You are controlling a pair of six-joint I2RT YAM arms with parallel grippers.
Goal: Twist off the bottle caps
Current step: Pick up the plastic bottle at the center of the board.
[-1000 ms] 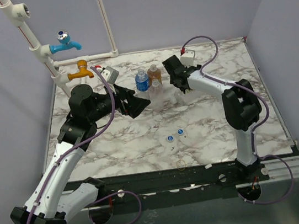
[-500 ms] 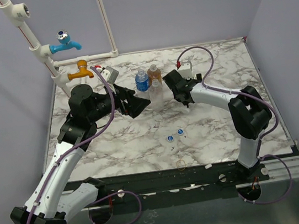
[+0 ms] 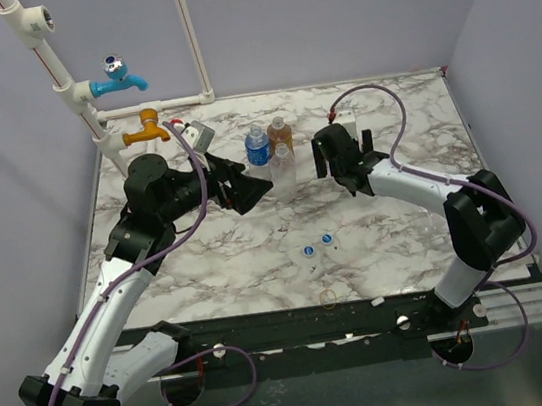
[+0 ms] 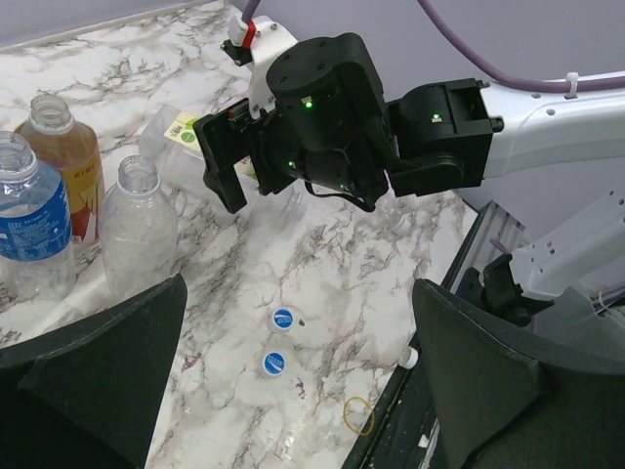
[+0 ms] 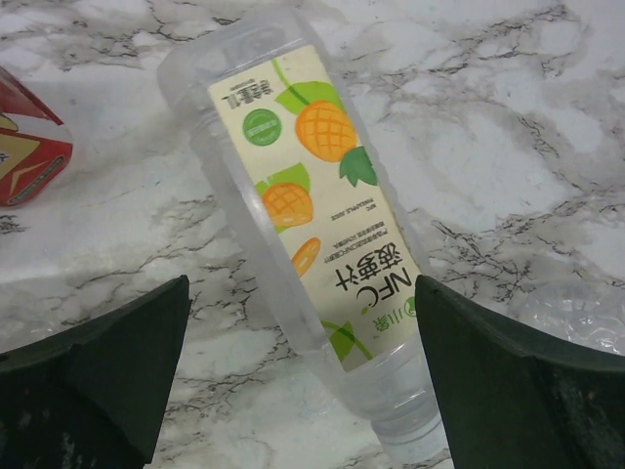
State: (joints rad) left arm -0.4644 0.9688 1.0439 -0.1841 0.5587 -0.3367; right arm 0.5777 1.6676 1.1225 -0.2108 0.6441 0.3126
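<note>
Right gripper (image 3: pixel 340 153) is shifting rightward, gaping wide over the squarish bottle (image 5: pixel 312 225) lying at 3 o'clock of three uncapped bottles (image 3: pixel 282 161); two caps (image 4: pixel 283 318) are lying at 6 o'clock, others possibly remaining; left gripper (image 3: pixel 254 190) is gaping empty.

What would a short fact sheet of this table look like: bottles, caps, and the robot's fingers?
Left fingers: open, empty
Right fingers: open, empty
Standing bottles: blue-labelled bottle, amber bottle, plain bottle; all uncapped
Lying bottle: fruit-labelled bottle, below the right fingers
Loose caps: two, blue-and-white
</note>
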